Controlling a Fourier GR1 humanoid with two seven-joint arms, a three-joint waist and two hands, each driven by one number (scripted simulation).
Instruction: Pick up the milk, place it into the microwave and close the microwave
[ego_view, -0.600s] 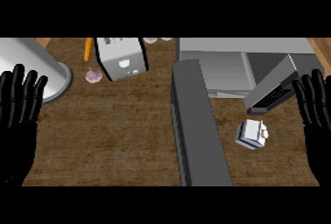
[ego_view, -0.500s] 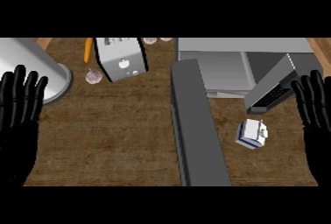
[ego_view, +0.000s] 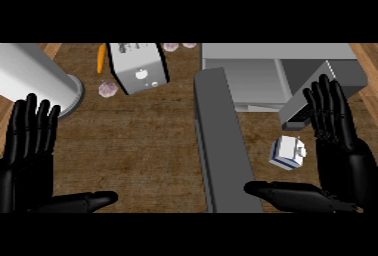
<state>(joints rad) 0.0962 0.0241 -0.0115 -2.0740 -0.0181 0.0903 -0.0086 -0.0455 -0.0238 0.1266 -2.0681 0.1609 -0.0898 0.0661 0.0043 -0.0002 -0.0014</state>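
Microwave (ego_view: 258, 75): you see its top edge cut by the upper band; the inside is mostly out of your sight.
Left robot hand (ego_view: 29, 155): your view ends at its wrist.
Right robot hand (ego_view: 336, 150): partly clipped at the right edge.
Milk (ego_view: 287, 152): label too small for you to read.
Grey cylinder (ego_view: 33, 80): cut off at left.

A brown bench (ego_view: 140, 145) with a mottled wood grain. The microwave (ego_view: 273, 75) is pale grey with a darker grey door (ego_view: 221, 145). The milk (ego_view: 287, 152) carton is white with thin blue stripes. Both hands, left (ego_view: 26, 165) and right (ego_view: 339, 155), are glossy black. A silver-grey toaster (ego_view: 139, 67), an orange carrot (ego_view: 101, 57), pale pinkish garlic (ego_view: 108, 89), and a light grey cylinder (ego_view: 33, 77).
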